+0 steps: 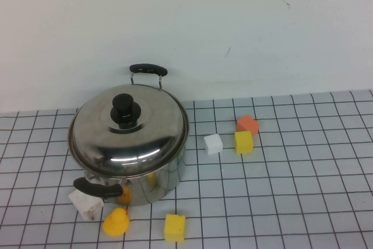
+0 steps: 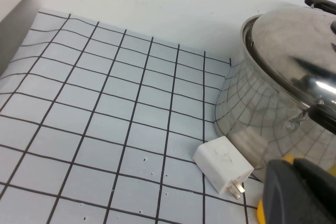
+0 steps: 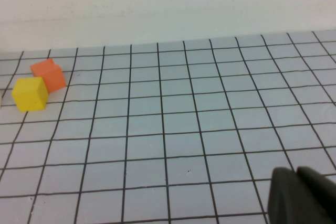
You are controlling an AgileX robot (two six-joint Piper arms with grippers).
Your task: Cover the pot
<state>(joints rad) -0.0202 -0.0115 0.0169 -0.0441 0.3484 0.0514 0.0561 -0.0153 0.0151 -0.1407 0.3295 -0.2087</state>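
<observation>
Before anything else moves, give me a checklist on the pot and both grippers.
1. Lid on the pot: ok, it sits over the rim.
2. Lid seated level: cannot tell; it looks slightly tilted toward the camera.
3. Left gripper off the lid: ok, it is high beside the pot, near the white charger.
4. Right gripper out of the way: ok, above bare mat, apart from the yellow block.
5. High view free of arms: ok.

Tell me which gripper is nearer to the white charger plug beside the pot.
Left. The left gripper is well above and short of the white charger plug, which lies beside the pot. The right gripper is over bare mat, with only the orange block and yellow block in view.
</observation>
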